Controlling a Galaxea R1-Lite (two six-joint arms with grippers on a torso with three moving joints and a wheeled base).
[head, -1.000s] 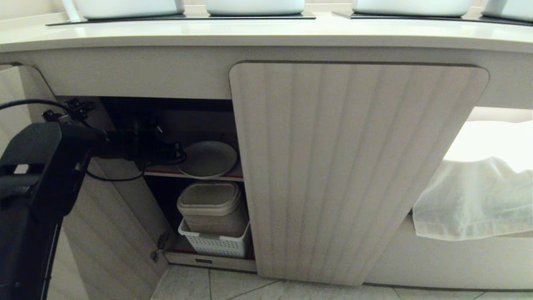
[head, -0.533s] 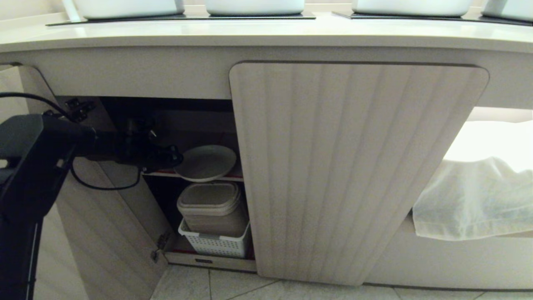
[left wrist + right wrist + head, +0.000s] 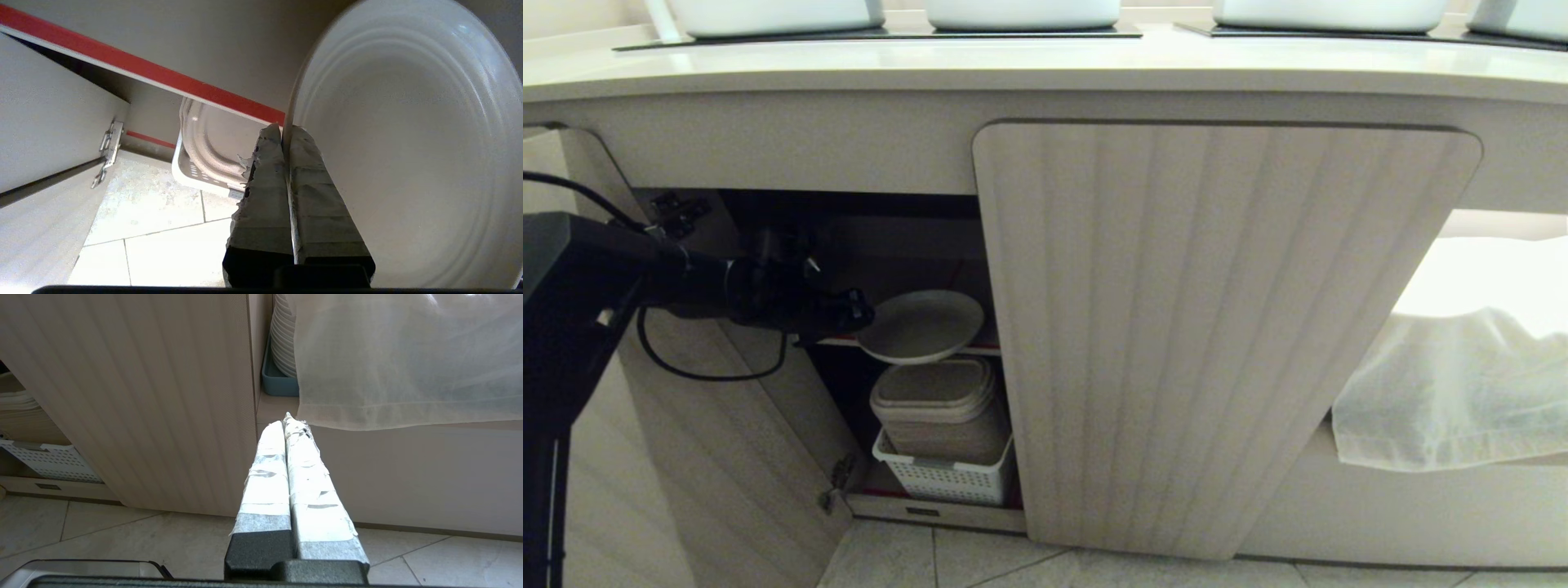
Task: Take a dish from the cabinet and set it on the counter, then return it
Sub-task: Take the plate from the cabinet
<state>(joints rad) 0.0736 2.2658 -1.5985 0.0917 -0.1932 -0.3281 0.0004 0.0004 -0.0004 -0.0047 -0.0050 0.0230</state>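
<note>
A round, shallow cream plate with a raised rim (image 3: pixel 921 325) is seen half out of the open compartment of the low beige cabinet with fluted doors (image 3: pixel 1209 327), carried by the robot's left gripper (image 3: pixel 856 309). Over the last second the plate has been drawn outward and to the left: a second ago it lay farther back on the red-edged shelf (image 3: pixel 980 349), and now its near edge overhangs that shelf, above the stack of beige lidded containers in a white slotted basket (image 3: pixel 943 478). The first step of the task, taking the dish out, is judged to be under way, with the lift to the long cream-white countertop (image 3: pixel 1045 65) not yet made.

In the left wrist view the two taped fingers (image 3: pixel 267 179) are shown pressed almost together, with only the thin rim of the plate (image 3: pixel 404 139) clamped between them; the hold is at the very edge, so the dish hangs out to one side of the grip and may be judged liable to tip or slip if swung quickly. The right gripper (image 3: pixel 289 424) is held idle near the floor in front of the closed door, its taped fingers pressed together on nothing, beside a sheer white cloth (image 3: pixel 408 359).
</note>
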